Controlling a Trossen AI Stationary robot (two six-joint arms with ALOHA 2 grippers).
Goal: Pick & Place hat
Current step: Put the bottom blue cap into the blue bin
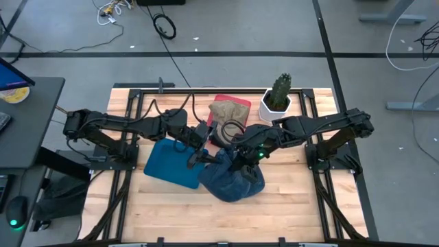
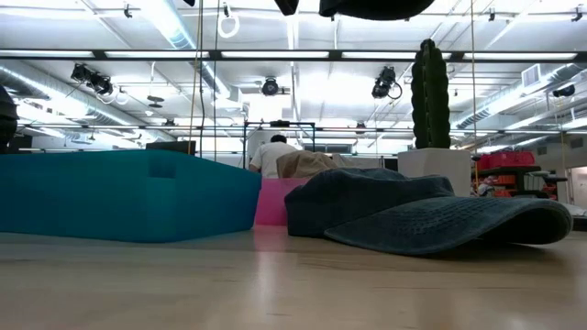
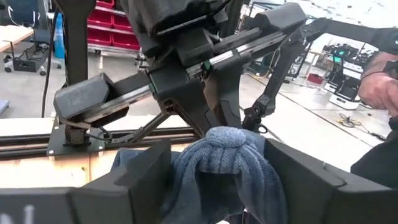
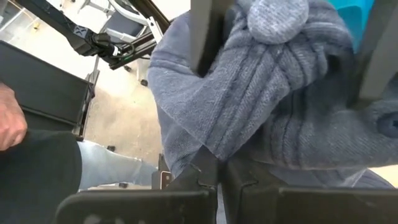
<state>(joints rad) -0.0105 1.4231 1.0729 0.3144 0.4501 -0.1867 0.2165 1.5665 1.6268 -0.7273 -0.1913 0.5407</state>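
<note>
A blue denim hat (image 1: 234,180) is held up above mid-table. Its crown is bunched up between both grippers. My left gripper (image 1: 203,158) reaches in from the table's left and is closing on the crown around the top button (image 3: 227,137). My right gripper (image 1: 240,155) comes from the right and is shut on a fold of the same cloth (image 4: 214,152). The low view shows a denim hat (image 2: 431,215) resting on its brim with no finger on it. Whether that is the same hat I cannot tell. My left gripper is closing on the hat's crown at the top button (image 4: 277,15), with bunched cloth (image 3: 217,168) filling the gap between its two fingers (image 3: 146,177). It comes in roughly level from the table's left. One finger (image 4: 205,37) dents the cloth inward. My right gripper pinches a gathered fold of the crown (image 4: 211,146) below the button, between its two fingers (image 4: 242,180), which stand nearly together. Several layers are bunched there. It comes from the table's right side, facing the left gripper.
A teal box (image 1: 171,163) lies just left of the hat. A pink box with a tan hat (image 1: 230,110) on it stands toward the far edge, beside a cactus in a white pot (image 1: 276,97). A person (image 4: 37,162) is beyond the table. Bare wood (image 1: 288,206) lies near.
</note>
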